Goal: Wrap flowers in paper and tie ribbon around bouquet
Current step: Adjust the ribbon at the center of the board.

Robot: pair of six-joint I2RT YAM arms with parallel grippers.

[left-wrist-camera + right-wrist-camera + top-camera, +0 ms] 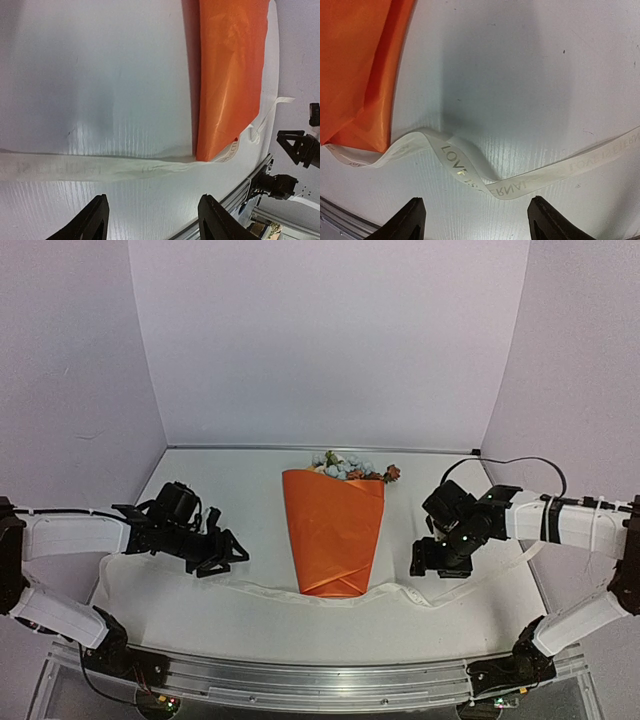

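The bouquet lies mid-table with a cone of orange paper [333,535] around the stems and the flowers [345,467] poking out at the far end. The cream ribbon [400,590] runs across the table under the cone's near tip. My left gripper [225,555] hovers left of the cone, open, above the flat ribbon [75,167] beside the paper [230,75]. My right gripper [430,560] hovers right of the cone, open, over a twisted stretch of lettered ribbon [465,170] next to the paper's corner [360,70]. Nothing sits between the fingers of either the left gripper [153,200] or the right gripper [476,201].
White walls close the table in on the left, back and right. An aluminium rail [320,680] runs along the near edge. A black cable [520,462] loops at the back right. The right arm's gripper [300,147] shows in the left wrist view.
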